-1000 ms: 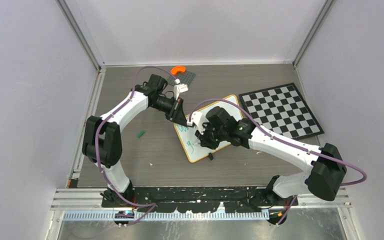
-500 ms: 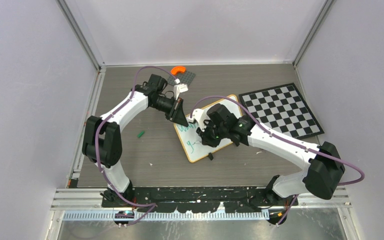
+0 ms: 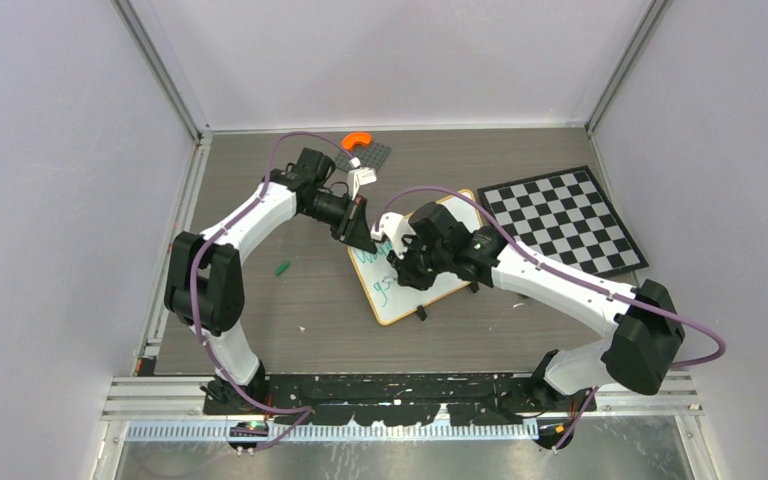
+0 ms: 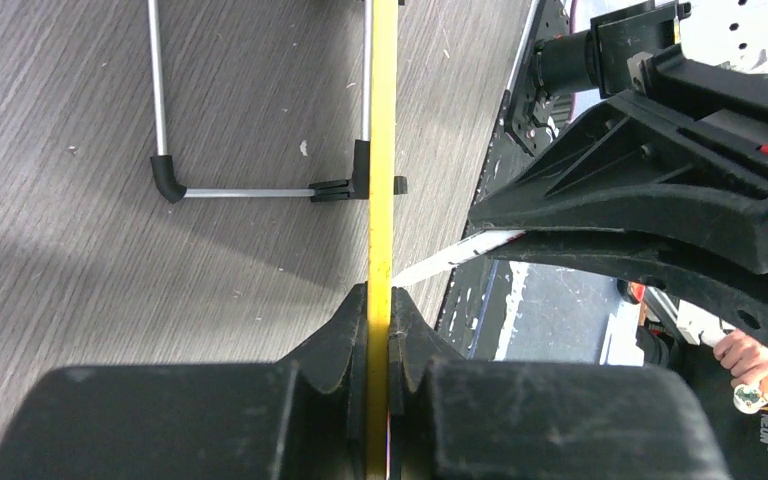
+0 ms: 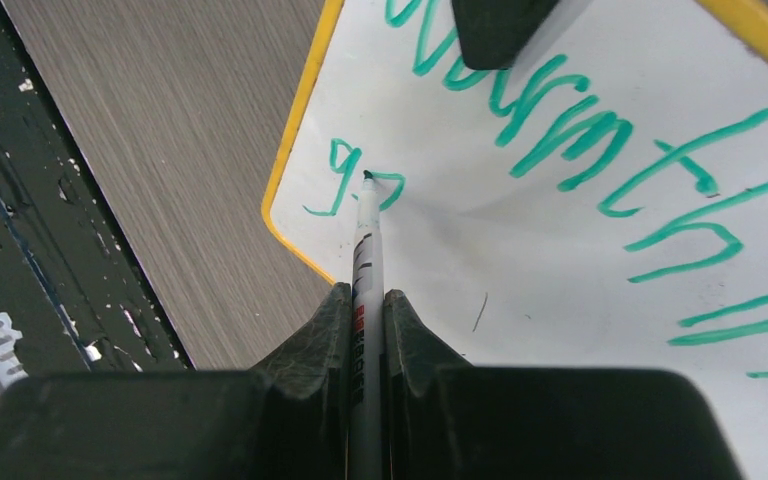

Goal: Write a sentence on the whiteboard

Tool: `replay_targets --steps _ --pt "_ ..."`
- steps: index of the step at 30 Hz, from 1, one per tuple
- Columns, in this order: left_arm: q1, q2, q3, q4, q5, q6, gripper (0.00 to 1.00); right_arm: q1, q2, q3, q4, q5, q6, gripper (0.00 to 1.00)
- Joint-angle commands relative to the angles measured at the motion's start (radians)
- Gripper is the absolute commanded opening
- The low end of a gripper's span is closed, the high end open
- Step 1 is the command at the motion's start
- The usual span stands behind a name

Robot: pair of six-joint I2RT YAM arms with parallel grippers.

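Firmly, the left gripper (image 4: 380, 318) clamps the whiteboard (image 4: 382, 120) edge. The right gripper (image 5: 368, 310) pinches a marker (image 5: 364, 240), tip on the sentence (image 5: 550, 130)

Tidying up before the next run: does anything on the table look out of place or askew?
A small green piece, perhaps a marker cap, lies loose on the wood-grain table, left of the orange-framed white whiteboard. The whiteboard sits skewed to the table's edges.

So in the top view the whiteboard (image 3: 400, 302) is found mid-frame on the table (image 3: 260, 330), with the checkerboard (image 3: 563, 222) laid just to its right, a small cap-like bit (image 3: 282, 268) left lying off to its left, and a curved piece (image 3: 357, 140) set on a flat plate (image 3: 380, 155) behind it at upper centre.
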Motion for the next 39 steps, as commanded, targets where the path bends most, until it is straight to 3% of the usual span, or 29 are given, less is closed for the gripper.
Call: replay_targets --steps 1,20,39 --pt "-0.001 -0.016 0.023 -0.005 -0.02 0.011 0.0 0.01 -0.005 -0.026 0.02 0.01 -0.003 0.0" --pt "-0.001 -0.024 0.019 -0.005 -0.018 0.01 0.0 0.008 -0.08 -0.009 -0.042 0.011 -0.02 0.0" --pt "-0.001 -0.019 0.017 -0.003 -0.017 0.01 0.0 -0.023 -0.057 -0.002 0.011 0.041 0.009 0.0"
